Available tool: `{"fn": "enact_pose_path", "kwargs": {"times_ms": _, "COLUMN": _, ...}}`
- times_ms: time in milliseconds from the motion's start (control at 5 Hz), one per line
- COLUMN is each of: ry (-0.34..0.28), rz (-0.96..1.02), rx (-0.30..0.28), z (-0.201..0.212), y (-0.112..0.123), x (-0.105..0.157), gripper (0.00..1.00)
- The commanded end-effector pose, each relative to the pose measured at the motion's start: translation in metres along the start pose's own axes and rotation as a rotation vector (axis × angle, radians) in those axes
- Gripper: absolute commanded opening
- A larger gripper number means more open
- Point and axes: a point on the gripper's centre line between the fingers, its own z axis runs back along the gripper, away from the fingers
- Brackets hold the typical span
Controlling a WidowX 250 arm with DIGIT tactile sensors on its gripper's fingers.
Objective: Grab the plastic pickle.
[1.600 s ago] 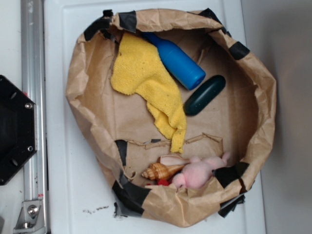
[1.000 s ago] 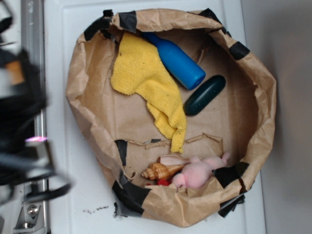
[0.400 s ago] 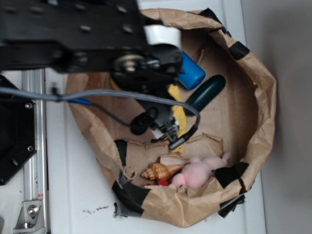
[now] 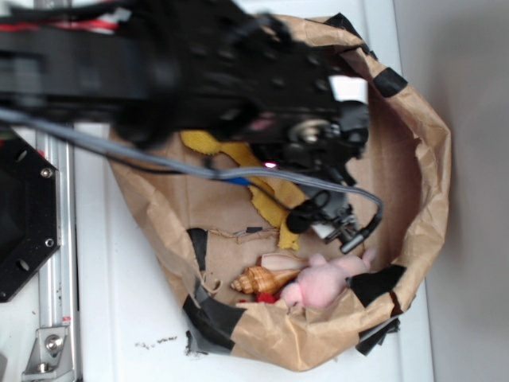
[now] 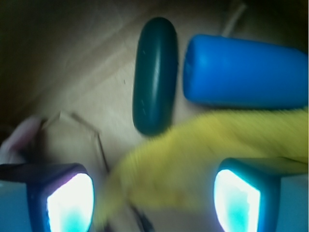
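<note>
The gripper (image 5: 153,203) is held wide open and empty. The pickle (image 5: 155,75) is seen at 12 o'clock of it, just beside the blue bottle (image 5: 244,71) — a risk: the yellow cloth (image 5: 193,159) between the jaws could be pinched instead.

Swings in from the left edge and now reaches across the paper bag (image 4: 433,171), the black arm (image 4: 199,72) hiding the blue bottle (image 5: 244,72) and plastic pickle (image 5: 154,75) from above. Covers most of the yellow cloth (image 4: 266,187) too. Pincer (image 5: 154,203) now hangs spread wide over the cloth.
</note>
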Motion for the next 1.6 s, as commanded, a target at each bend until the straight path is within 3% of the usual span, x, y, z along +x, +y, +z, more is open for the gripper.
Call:
{"fn": "enact_pose_path", "kwargs": {"times_ms": 0, "ry": -0.079, "rz": -0.038, "rx": -0.015, "z": -0.032, "y": -0.018, "x": 0.024, "gripper": 1.0}}
{"fn": "enact_pose_path", "kwargs": {"times_ms": 200, "ry": -0.099, "rz": -0.083, "rx": 0.026, "z": -0.042, "y": -0.016, "x": 0.027, "gripper": 1.0}}
{"fn": "enact_pose_path", "kwargs": {"times_ms": 400, "ry": -0.141, "rz": -0.146, "rx": 0.035, "z": -0.034, "y": -0.014, "x": 0.032, "gripper": 0.0}}
{"fn": "enact_pose_path", "kwargs": {"times_ms": 600, "ry": -0.194, "rz": -0.199, "rx": 0.036, "z": -0.015, "y": -0.014, "x": 0.043, "gripper": 0.0}}
{"fn": "enact_pose_path", "kwargs": {"times_ms": 800, "ry": -0.188, "rz": -0.174, "rx": 0.051, "z": -0.006, "y": -0.006, "x": 0.046, "gripper": 1.0}}
{"fn": "enact_pose_path", "kwargs": {"times_ms": 1000, "ry": -0.194, "rz": -0.186, "rx": 0.035, "z": 0.0, "y": -0.007, "x": 0.045, "gripper": 1.0}}
{"fn": "enact_pose_path", "kwargs": {"times_ms": 1200, "ry": -0.231, "rz": -0.174, "rx": 0.05, "z": -0.003, "y": -0.006, "x": 0.053, "gripper": 1.0}}
{"fn": "enact_pose_path", "kwargs": {"times_ms": 1400, "ry": -0.275, "rz": -0.177, "rx": 0.025, "z": -0.005, "y": -0.008, "x": 0.06, "gripper": 1.0}}
